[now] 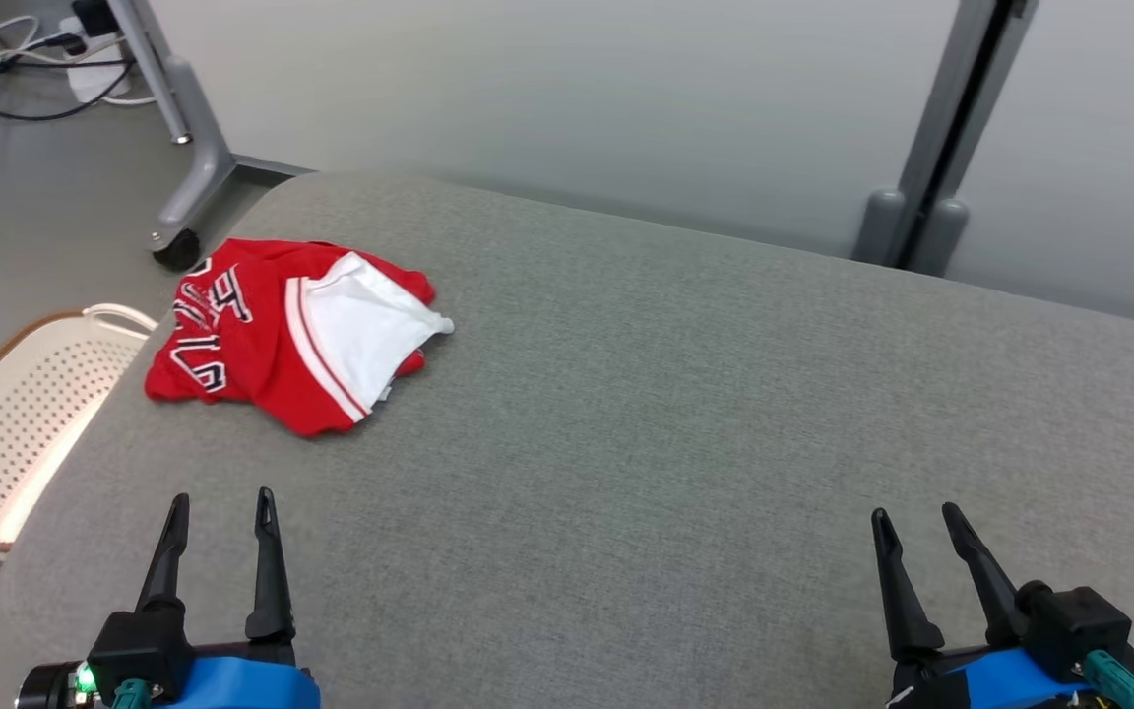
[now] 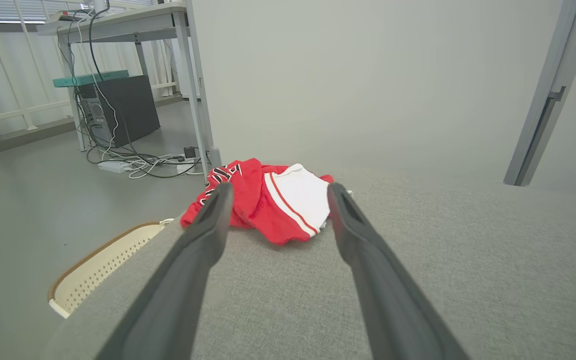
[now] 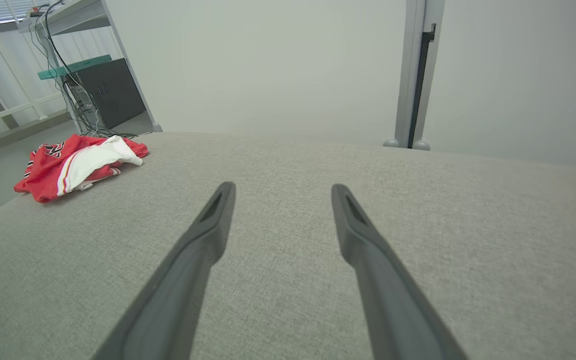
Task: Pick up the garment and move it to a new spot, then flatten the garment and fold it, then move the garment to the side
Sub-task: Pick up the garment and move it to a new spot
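Garment (image 1: 291, 335) bunched at the far-left edge of the surface (image 1: 675, 443) near a basket (image 1: 26, 423), left pincer (image 1: 221, 495) and right pincer (image 1: 914, 510) both released, empty: a shallow pinch may drag it overboard.

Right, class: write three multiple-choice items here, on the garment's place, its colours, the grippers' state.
1. Where is the garment?
A. on the grey surface, left side, near the basket.
B. in a gripper.
C. on the floor.
2. Its main colours?
A. blue, yellow.
B. red, white.
C. green, black.
3. The left gripper and right gripper are:
A. both open, empty.
B. both shut.
C. one holding cloth.
Answers: 1 A, by the surface's left edge; 2 B, red cloth with a white panel; 3 A, fingers spread, nothing between.
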Available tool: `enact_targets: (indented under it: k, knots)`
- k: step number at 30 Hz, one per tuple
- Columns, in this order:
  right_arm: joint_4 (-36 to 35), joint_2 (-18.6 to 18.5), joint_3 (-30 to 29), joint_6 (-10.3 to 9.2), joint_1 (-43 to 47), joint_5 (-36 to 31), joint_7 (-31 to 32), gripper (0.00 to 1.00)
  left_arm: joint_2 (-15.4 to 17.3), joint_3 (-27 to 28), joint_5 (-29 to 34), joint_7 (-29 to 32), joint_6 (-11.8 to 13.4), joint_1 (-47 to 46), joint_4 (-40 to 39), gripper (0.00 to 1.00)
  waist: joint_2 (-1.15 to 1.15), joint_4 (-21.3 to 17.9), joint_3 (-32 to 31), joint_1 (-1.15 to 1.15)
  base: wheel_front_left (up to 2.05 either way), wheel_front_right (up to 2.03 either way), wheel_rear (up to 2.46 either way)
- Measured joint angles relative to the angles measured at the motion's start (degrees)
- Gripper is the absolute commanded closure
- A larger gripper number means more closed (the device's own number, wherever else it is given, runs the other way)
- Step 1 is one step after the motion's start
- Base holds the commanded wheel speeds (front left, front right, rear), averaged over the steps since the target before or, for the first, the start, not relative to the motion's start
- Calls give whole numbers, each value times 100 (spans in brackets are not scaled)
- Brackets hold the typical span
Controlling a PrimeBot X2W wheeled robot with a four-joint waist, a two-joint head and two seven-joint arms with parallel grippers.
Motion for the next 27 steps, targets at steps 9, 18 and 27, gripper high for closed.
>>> enact_targets:
  k: [9,18,27]
  knots:
    - [80,5,63,0,-1,0,-7,0,43,94,-42,0,13,24,53,0,0,599,22,0,0,0,0]
    - [81,5,88,0,-5,-75,-9,0,31,165,-94,0,49,102,35,0,0,713,61,-1,0,0,0]
    - [-134,-48,76,0,-120,-208,30,0,-1,407,-335,0,92,-283,123,0,0,465,308,0,0,0,0]
